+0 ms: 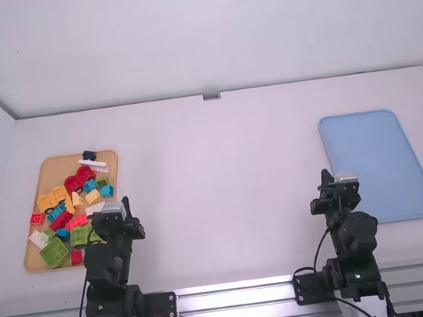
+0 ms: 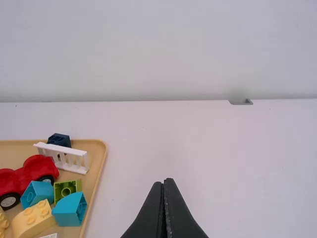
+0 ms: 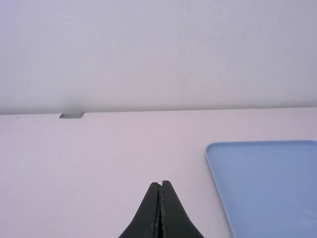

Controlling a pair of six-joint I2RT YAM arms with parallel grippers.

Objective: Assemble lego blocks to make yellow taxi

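Observation:
My left gripper (image 1: 127, 207) is just right of the tan tray's near right side; in the left wrist view this gripper (image 2: 165, 182) is shut with nothing between its fingers. On the tray lie an orange-yellow wheeled car base (image 1: 52, 199), a light yellow block (image 1: 92, 196), which in the left wrist view is a curved yellow brick (image 2: 33, 218), and red, blue, green and white pieces. My right gripper (image 1: 325, 177) stands left of the blue tray (image 1: 377, 167); in the right wrist view that gripper (image 3: 160, 184) is shut and empty, with the blue tray (image 3: 262, 183) beyond to its right.
The tan tray (image 1: 112, 166) sits on the table's left side. A red wheeled car base (image 1: 79, 179), a white fence (image 1: 93, 166) and a dark blue block (image 1: 89, 155) lie toward its far end. White walls border the table (image 1: 225, 196) at the back and sides.

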